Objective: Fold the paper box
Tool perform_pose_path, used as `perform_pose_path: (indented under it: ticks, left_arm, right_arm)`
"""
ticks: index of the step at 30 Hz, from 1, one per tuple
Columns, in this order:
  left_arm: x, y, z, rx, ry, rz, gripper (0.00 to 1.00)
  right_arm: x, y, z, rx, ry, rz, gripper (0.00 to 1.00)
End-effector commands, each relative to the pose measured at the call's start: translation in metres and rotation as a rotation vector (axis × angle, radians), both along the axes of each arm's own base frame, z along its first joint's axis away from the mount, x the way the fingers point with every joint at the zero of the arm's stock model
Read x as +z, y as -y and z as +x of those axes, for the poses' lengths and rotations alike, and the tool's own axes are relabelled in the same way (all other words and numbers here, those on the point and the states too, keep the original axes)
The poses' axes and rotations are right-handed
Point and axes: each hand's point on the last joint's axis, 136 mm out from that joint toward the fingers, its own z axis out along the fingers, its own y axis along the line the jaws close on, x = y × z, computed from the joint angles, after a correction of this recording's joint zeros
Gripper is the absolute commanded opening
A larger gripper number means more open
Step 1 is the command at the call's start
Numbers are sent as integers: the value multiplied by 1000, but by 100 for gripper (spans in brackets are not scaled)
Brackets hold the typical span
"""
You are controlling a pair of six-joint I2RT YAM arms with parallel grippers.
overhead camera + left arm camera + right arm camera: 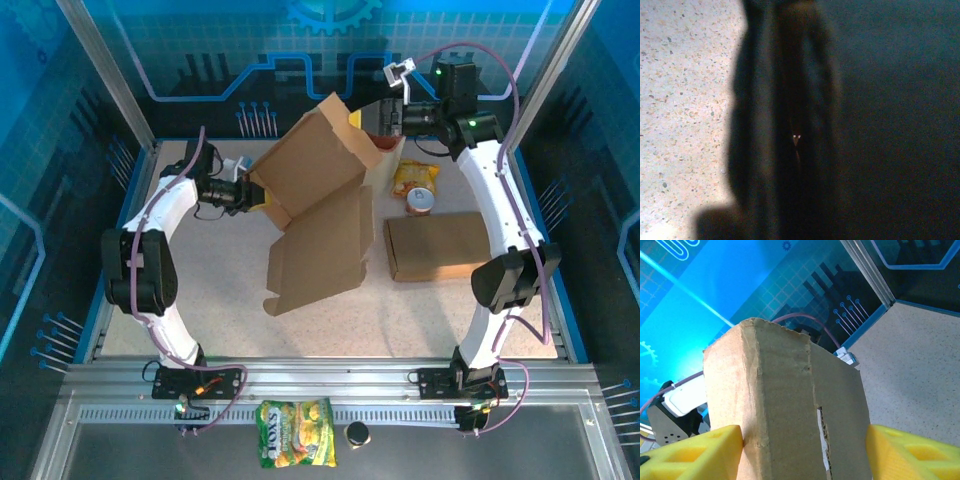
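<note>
**While the left arm holds it aloft, the carton hangs half-formed over mid-table**

Though its panels are only partly set up, the paper box (pixel 320 215) is lifted off the table (pixel 200 310) near the centre of the top view. One section stands tilted toward 12 o'clock, and a wide flap hangs down toward 6 o'clock.

At the box's 9 o'clock edge, the left gripper (pixel 255 192) is clamped shut on the cardboard. Its wrist camera is dark and blurred, with a tall dim shape against the speckled tabletop at its 9 o'clock side.

At the box's 1 o'clock corner, the right gripper (pixel 362 125) reaches in from the 3 o'clock side of the cell. In the right wrist view the yellow fingers (pixel 700 450) stand wide apart on either side of a folded corner of the box (pixel 785 410). They are not closed on the cardboard. A torn slit runs down the panel nearest the 3 o'clock finger.

At 3 o'clock on the table lies a flat brown carton (pixel 435 247). Just beyond it, toward 1 o'clock, are a can (pixel 421 200) and a yellow snack bag (pixel 415 177). At 6 o'clock, on the near rail between the arm bases, lies a green-and-yellow packet (pixel 296 447).
</note>
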Motion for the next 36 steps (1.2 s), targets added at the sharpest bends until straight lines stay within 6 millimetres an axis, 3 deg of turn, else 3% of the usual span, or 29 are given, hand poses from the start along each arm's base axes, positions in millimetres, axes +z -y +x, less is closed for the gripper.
perform_pose_path:
  ticks: [1, 10, 15, 22, 36]
  left_arm:
    - [10, 1, 1, -16, 14, -16, 0]
    - [8, -2, 1, 0, -2, 19, 0]
    - [10, 0, 2, -2, 1, 19, 0]
    - [7, -2, 1, 4, -15, 34, 0]
    - [4, -3, 2, 20, -35, 34, 0]
  right_arm:
    - [6, -9, -17, 29, 44, -46, 66]
    - [3, -9, -32, -3, 90, -150, 65]
    - [-5, -10, -30, -2, 82, -172, 62]
    - [2, -22, -35, 21, 107, -165, 60]
    - [19, -22, -49, 42, 109, -79, 63]
